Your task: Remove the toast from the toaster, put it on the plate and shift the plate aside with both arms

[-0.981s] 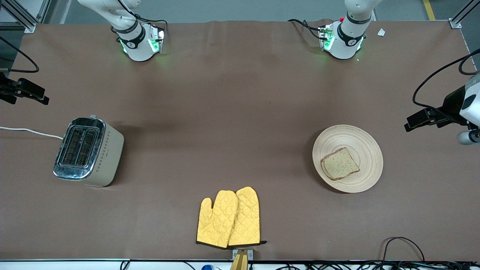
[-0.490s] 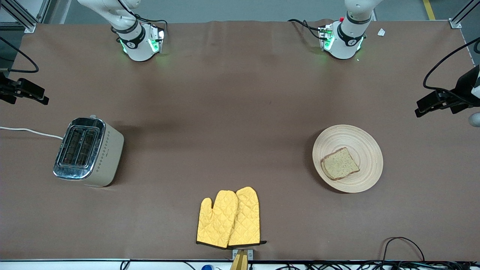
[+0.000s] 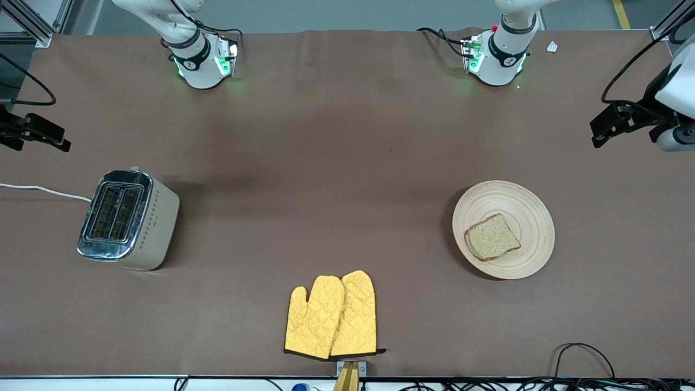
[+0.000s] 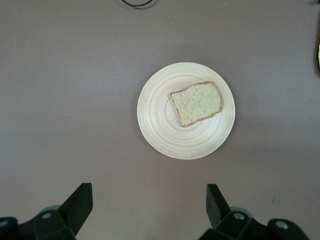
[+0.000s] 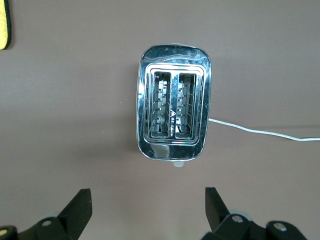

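The toast lies flat on the round beige plate, toward the left arm's end of the table. Both also show in the left wrist view, the toast on the plate. My left gripper hangs over the bare table at that end, apart from the plate; in its wrist view the left gripper is open and empty. My right gripper waits over the table's other end; in its wrist view the right gripper is open and empty, above the table beside the toaster.
A chrome-topped toaster with two empty slots stands toward the right arm's end, its white cord trailing off. A pair of yellow oven mitts lies near the front edge. Cables lie along the front edge.
My left gripper has drawn away from the plate, toward the robots' bases. The right arm, plate and toast have not moved.
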